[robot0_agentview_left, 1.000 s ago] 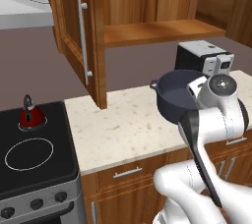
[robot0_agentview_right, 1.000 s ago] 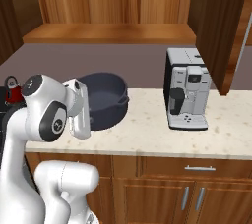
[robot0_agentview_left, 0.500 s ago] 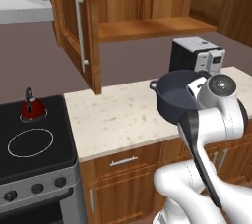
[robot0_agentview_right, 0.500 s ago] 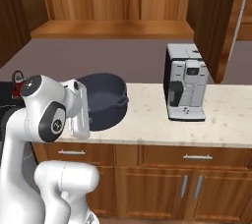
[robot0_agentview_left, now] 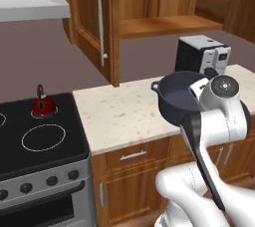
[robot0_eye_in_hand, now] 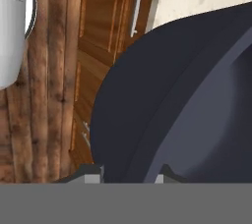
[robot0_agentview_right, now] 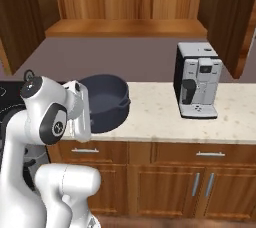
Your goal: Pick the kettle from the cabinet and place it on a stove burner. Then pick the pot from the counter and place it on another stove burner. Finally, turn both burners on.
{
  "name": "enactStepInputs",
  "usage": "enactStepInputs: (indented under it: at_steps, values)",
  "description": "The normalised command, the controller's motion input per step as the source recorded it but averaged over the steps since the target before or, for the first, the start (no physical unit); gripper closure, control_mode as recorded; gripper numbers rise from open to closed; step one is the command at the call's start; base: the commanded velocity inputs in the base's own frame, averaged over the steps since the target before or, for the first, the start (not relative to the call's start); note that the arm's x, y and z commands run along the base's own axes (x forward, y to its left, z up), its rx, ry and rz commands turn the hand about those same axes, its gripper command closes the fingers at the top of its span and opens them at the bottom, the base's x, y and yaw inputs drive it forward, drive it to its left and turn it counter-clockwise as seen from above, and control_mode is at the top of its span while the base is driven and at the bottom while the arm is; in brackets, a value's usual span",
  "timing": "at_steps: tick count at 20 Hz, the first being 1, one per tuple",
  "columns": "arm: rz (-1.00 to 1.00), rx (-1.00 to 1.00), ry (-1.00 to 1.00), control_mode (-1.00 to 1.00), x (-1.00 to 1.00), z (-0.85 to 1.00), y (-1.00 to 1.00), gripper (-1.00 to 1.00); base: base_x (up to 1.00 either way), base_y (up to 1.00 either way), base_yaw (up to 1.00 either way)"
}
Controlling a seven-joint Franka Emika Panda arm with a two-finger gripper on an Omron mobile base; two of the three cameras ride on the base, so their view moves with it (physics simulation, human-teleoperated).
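Now, pot [robot0_agentview_left: 178,100]: held tilted above the counter [robot0_agentview_left: 124,116], beside coffee machine [robot0_agentview_left: 201,55].
gripper [robot0_eye_in_hand: 129,173]: clamped on pot rim.
kettle [robot0_agentview_left: 43,104]: set on stove burner [robot0_agentview_left: 42,113], left of counter.

A boxy silver and black coffee machine [robot0_agentview_right: 197,80] stands upright at the right of the right base view; in the left base view it is at the upper right [robot0_agentview_left: 201,54]. A flat grey range hood [robot0_agentview_left: 31,3] sticks out at the upper left of the left base view. A plain grey-brown wall [robot0_agentview_right: 125,59] fills the middle behind the machine. A wooden plank floor [robot0_eye_in_hand: 51,70] shows at the left of the hand view.
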Motion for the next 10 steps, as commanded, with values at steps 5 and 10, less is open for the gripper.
enactStepInputs:
  at_steps: [5,10]
  values:
    - [0.00,0.00,0.00,1.00,0.00,0.00,0.00,1.00,-0.41,0.33,-0.05]
    - [0.00,0.00,0.00,1.00,0.00,0.00,0.00,1.00,-0.46,0.25,-0.05]
